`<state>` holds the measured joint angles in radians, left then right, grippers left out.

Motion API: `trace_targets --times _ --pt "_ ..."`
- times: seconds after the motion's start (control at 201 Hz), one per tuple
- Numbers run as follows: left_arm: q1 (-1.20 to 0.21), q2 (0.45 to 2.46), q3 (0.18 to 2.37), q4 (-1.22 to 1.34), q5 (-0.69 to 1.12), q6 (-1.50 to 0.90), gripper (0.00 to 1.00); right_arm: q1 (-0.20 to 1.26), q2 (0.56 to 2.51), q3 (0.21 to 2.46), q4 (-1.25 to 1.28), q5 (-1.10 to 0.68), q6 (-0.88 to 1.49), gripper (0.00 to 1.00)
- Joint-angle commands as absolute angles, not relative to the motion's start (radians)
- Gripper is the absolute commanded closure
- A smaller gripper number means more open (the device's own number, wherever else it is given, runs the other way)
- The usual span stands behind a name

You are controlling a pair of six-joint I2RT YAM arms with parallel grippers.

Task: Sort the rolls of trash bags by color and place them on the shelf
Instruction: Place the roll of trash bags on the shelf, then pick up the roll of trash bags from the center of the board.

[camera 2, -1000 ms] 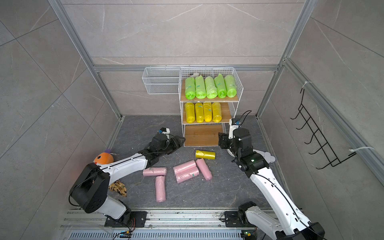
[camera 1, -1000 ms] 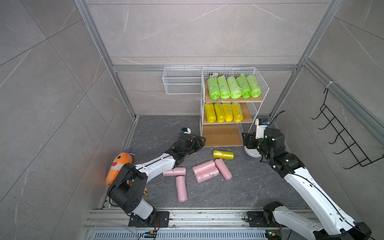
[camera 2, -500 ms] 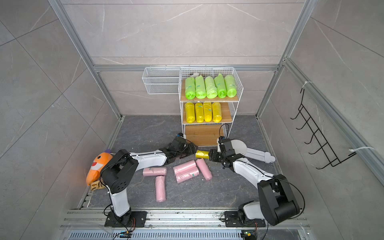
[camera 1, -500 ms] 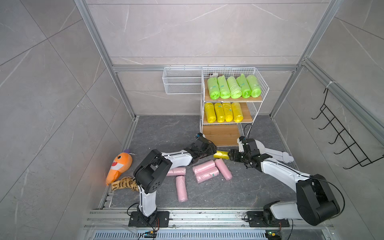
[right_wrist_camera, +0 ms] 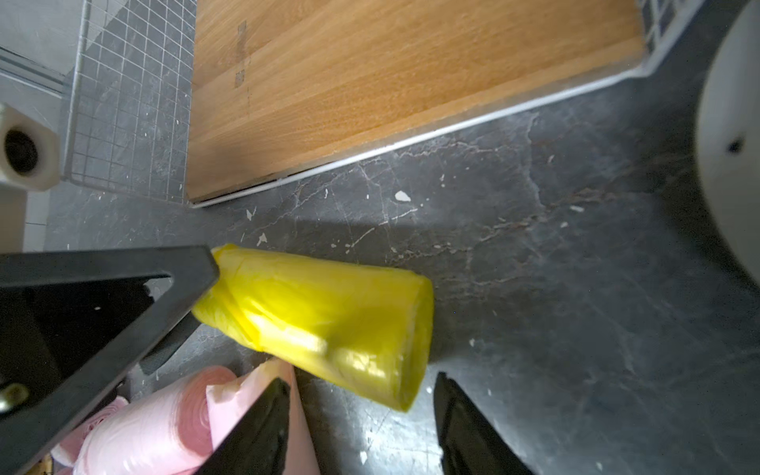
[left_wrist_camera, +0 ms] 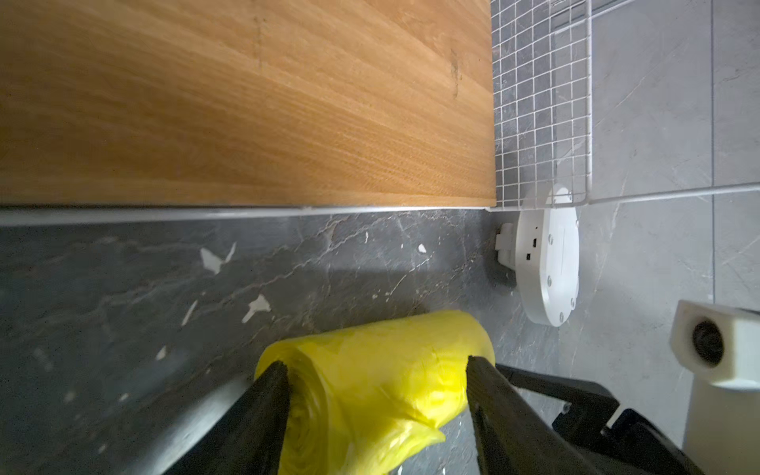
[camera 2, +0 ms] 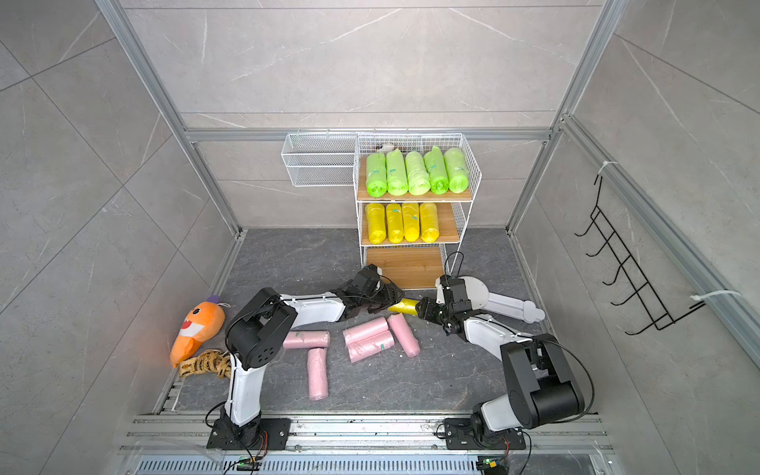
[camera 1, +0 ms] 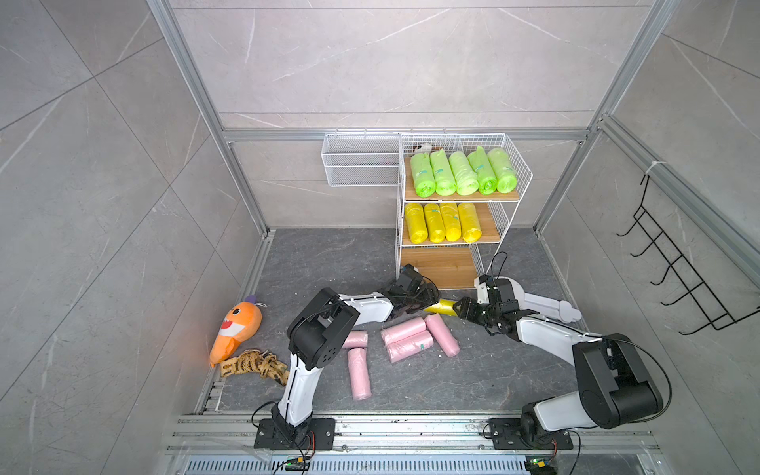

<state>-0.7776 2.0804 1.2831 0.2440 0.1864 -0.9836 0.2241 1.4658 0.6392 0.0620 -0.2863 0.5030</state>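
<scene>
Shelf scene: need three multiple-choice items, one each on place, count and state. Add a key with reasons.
1. Relative to the shelf, where is the loose yellow roll?
A) on its top tier
B) on the floor in front of it, between the left gripper and the right gripper
C) behind it

2. How many yellow rolls lie on the middle tier?
A) three
B) four
C) five

3. The bottom tier is:
A) bare
B) half filled
C) full

Key:
1 B: both top views show it on the dark floor, with one gripper at each end.
2 B: four lie side by side, with bare board beside them.
3 A: only wood shows there in the top and wrist views.
</scene>
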Motion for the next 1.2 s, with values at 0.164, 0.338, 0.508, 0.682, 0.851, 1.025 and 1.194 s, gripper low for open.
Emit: trace_targets --times 0.164,0.338,0.508,0.682,0.851,1.025,1.194 --pt "-0.772 2.166 1.459 0.295 0.240 -0.997 0.29 0.198 1.423 0.580 0.129 -0.365 0.575 0.40" --pt "-0.772 2.110 1.419 0.212 0.082 -0.928 0.25 0.197 1.426 0.566 0.144 -0.378 0.592 0.40" --pt "-0.772 2.036 1.312 0.185 -0.033 -0.917 0.22 0.198 1.458 0.554 0.203 -0.418 0.622 0.43" --pt "-0.772 2.039 1.288 0.200 -0.018 -0.943 0.21 0.198 1.500 0.533 0.311 -0.478 0.685 0.47" --pt "-0.772 2.085 1.327 0.229 0.028 -0.978 0.21 0.217 1.501 0.526 0.326 -0.485 0.693 0.50" --pt "-0.774 2.125 1.378 0.236 0.055 -0.992 0.21 0.243 1.485 0.544 0.277 -0.461 0.664 0.51" --pt "-0.776 2.163 1.409 0.233 0.066 -0.997 0.23 0.250 1.484 0.552 0.253 -0.450 0.647 0.51"
